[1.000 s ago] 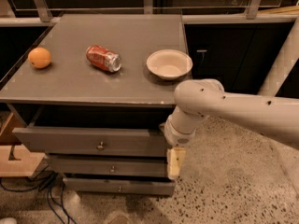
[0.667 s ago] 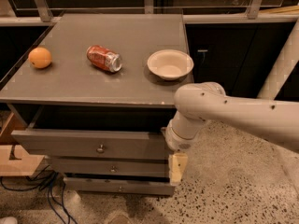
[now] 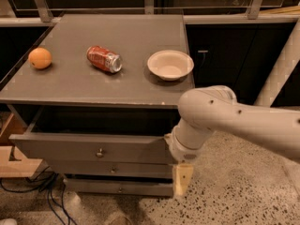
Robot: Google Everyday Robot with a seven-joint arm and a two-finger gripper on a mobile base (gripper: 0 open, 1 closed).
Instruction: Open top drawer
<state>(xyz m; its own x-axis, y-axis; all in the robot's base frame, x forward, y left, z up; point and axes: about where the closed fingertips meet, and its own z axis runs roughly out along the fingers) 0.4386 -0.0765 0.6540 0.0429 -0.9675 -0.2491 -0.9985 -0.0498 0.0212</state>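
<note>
Gripper: the gripper hangs low at the desk's front right corner, below the arm's thick white wrist, level with the two lower drawers; whether it is spread or pressed together cannot be told from here, and it shows nothing in its hold.
Arm: the arm comes in from the right and bends down to the gripper.
Top drawer: the top drawer stands partly open, up and to the left of the gripper; its grey front juts out from under the desk's top, with a dark gap behind it, and its right end sits just beside the wrist.
Knob: the small round metal knob is at the panel's centre, well left of the gripper and apart from it.
Lower drawers: the middle drawer and the bottom drawer lie just left of the gripper.
Desk: the grey top of the desk spreads above the gripper.
Bowl: a pale bowl sits upright, almost straight above the gripper.
Can: a red soda can lies on its side, above and left of the gripper.
Orange: an orange rests farthest from the gripper, at the desk's left edge.
Floor: speckled floor lies right of the gripper; dark cables trail far to its left.
</note>
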